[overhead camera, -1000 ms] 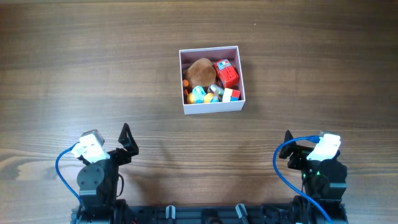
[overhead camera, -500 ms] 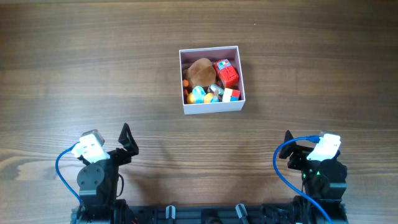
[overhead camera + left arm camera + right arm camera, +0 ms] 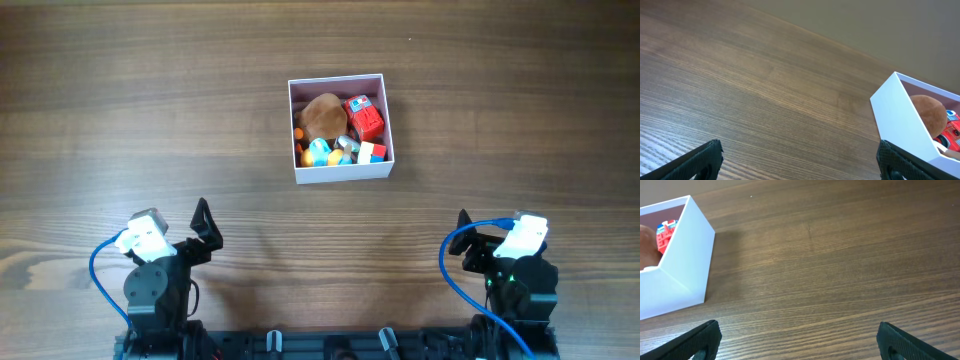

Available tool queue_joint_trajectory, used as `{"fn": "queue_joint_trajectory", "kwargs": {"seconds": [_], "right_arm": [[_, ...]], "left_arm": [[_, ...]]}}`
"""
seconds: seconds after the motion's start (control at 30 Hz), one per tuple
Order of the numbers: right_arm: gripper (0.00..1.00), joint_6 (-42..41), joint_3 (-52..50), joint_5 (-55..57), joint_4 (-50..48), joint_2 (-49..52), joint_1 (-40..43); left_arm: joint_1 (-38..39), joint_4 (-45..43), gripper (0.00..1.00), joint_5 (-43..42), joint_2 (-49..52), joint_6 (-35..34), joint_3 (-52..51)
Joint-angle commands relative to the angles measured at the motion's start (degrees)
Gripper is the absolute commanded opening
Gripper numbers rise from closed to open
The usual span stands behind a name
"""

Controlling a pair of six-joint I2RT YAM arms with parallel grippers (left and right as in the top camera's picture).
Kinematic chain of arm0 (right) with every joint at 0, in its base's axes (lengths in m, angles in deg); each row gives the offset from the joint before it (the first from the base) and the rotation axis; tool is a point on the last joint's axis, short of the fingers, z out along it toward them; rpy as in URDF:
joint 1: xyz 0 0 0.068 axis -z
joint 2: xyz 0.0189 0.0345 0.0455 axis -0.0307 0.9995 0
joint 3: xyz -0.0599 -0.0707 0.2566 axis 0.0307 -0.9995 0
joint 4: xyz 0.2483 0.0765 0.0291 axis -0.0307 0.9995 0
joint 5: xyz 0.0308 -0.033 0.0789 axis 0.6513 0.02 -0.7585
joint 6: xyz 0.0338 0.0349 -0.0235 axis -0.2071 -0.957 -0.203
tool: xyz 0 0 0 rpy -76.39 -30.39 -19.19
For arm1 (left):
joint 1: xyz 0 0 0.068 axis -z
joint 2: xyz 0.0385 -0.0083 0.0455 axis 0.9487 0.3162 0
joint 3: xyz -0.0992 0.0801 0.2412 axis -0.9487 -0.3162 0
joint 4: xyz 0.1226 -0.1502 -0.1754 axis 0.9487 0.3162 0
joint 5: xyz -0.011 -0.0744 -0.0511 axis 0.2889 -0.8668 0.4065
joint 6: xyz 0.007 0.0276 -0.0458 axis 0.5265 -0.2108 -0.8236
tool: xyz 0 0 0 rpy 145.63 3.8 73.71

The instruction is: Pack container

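Observation:
The container (image 3: 343,172) is a square white-walled box on the wooden table, centre of the overhead view. It holds a brown round toy (image 3: 322,115), a red block toy (image 3: 364,117) and several small coloured toys. It also shows in the left wrist view (image 3: 900,120) at right and in the right wrist view (image 3: 682,275) at left. My left gripper (image 3: 800,162) is open and empty near the front left edge. My right gripper (image 3: 800,340) is open and empty near the front right edge. Both are far from the container.
Bare wooden tabletop (image 3: 150,110) surrounds the container on all sides. Blue cables loop by each arm base at the front edge.

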Motion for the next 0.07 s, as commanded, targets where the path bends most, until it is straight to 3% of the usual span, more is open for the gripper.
{"fn": "queue_joint_trajectory", "kwargs": {"seconds": [0.0, 0.03], "right_arm": [[1.00, -0.83, -0.61, -0.55, 0.04, -0.63, 0.28], [1.00, -0.83, -0.61, -0.55, 0.04, -0.63, 0.28]], "left_arm": [[-0.50, -0.35, 1.00, -1.09, -0.66, -0.07, -0.35], [-0.50, -0.35, 1.00, -1.09, -0.66, -0.07, -0.35]]}}
